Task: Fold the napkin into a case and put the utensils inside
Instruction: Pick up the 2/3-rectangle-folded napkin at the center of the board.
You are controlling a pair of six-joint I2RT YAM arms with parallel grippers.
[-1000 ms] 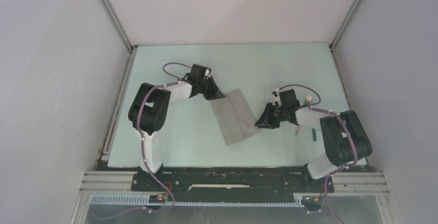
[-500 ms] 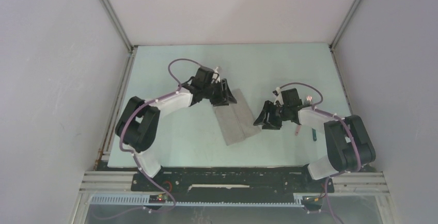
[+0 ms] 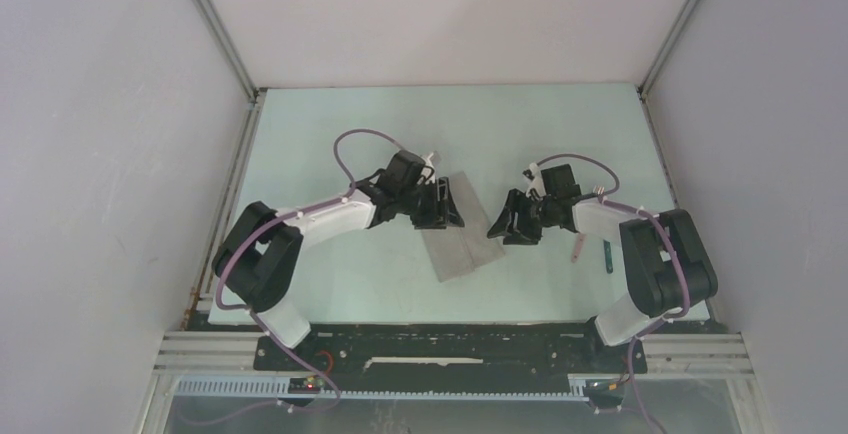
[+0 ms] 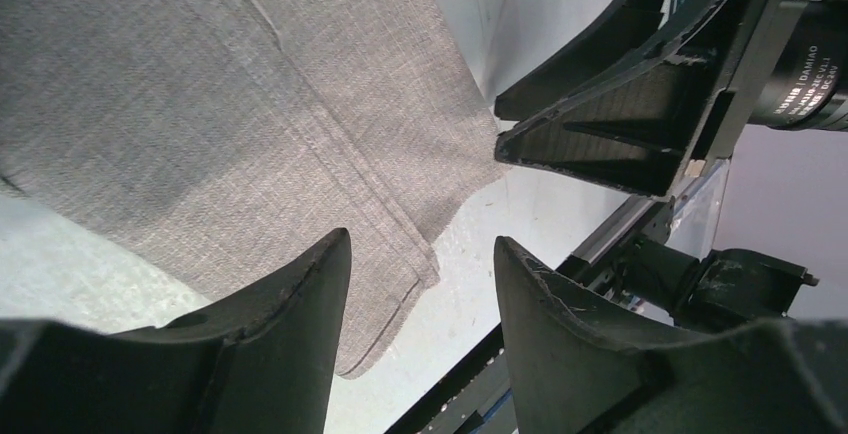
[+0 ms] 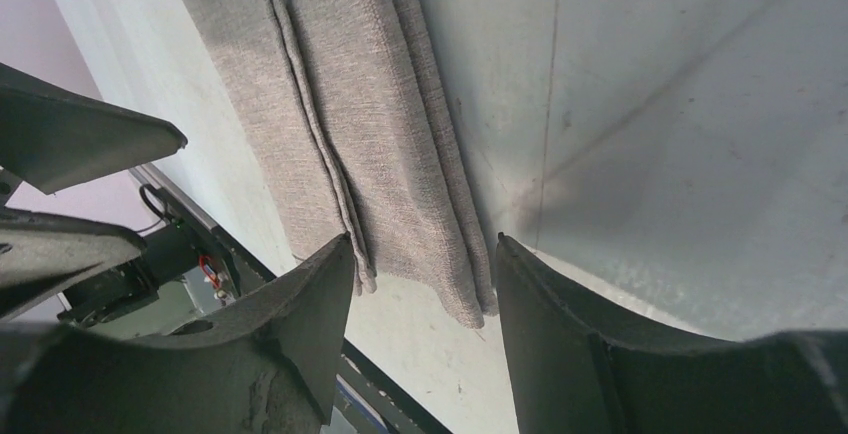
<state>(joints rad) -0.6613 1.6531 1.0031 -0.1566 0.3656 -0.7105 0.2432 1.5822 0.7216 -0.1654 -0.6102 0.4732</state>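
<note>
**tabletop_tom:** where are you at with the napkin thing? hands full?

**me:** nope, both empty. My left gripper (image 3: 447, 206) has its fingers spread with nothing but air between them, and it's the same for my right gripper (image 3: 503, 224). They hover tip to tip over the napkin (image 3: 462, 244), which lies flat on the table (image 3: 560, 134) right under both sets of fingertips. In the left wrist view, one corner of the cloth sits just below the gap in my fingers. In the right wrist view, its short end lies in the gap, with stacked hems showing.

**tabletop_tom:** so folding's done?

**me:** pretty much, I reckon. It's a narrow layered strip, so I'd call it the case, maybe one tidy-up short. Can't tell from here where the pocket opens, though.

**tabletop_tom:** and next?

**me:** another tidy-up of the napkin with my right gripper, then the utensils (image 3: 590, 251). They're behind my right fingers, back beside that forearm and well apart from the cloth. I can make out a pink handle (image 3: 577, 246) and a teal handle (image 3: 607, 255). The right gripper needs to swing back there, drop over one thin handle and pinch low, since they lie flat. The left should probably pin or lift the cloth's open edge so it doesn't skid or unfold when something slides in.
</note>
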